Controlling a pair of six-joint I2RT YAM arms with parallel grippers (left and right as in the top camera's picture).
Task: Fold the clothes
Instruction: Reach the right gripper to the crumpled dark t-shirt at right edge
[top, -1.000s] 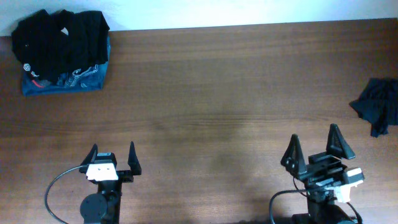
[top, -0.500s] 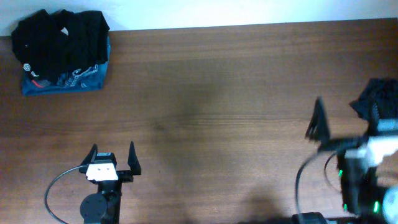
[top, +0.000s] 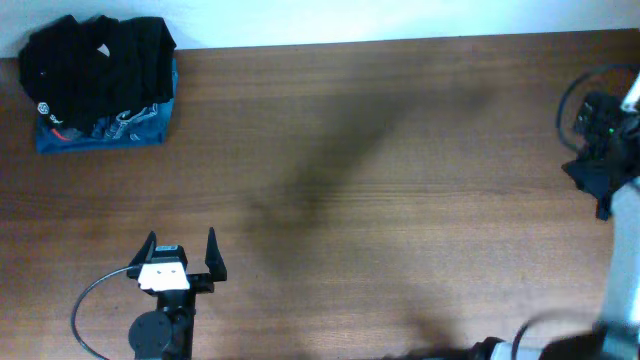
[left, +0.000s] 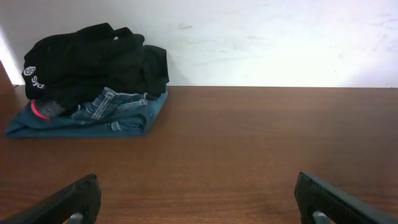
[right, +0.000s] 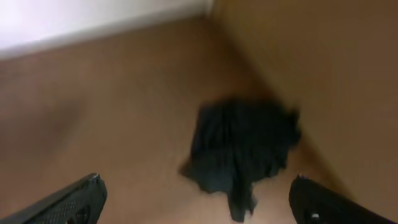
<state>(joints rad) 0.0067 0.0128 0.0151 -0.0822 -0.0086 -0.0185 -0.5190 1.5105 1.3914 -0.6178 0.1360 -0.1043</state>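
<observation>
A crumpled dark garment (right: 242, 149) lies on the wooden table (top: 380, 140) by its right edge. In the overhead view the garment (top: 598, 182) is mostly hidden under my right arm (top: 606, 122). My right gripper (right: 196, 182) is open and empty, hanging above the garment, which lies between and beyond its fingers. A stack of clothes, black items on blue jeans (top: 100, 85), sits at the far left corner; it also shows in the left wrist view (left: 93, 74). My left gripper (top: 180, 255) is open and empty near the front edge, also seen from its wrist (left: 196, 179).
A white wall (left: 261, 37) runs behind the table's far edge. The table's right edge (right: 292, 106) runs close beside the dark garment. The left arm's cable (top: 90, 300) loops at the front left.
My right arm has swung from the front right up and out to the right edge, over the dark garment. The left arm and the clothes stack have not moved.
</observation>
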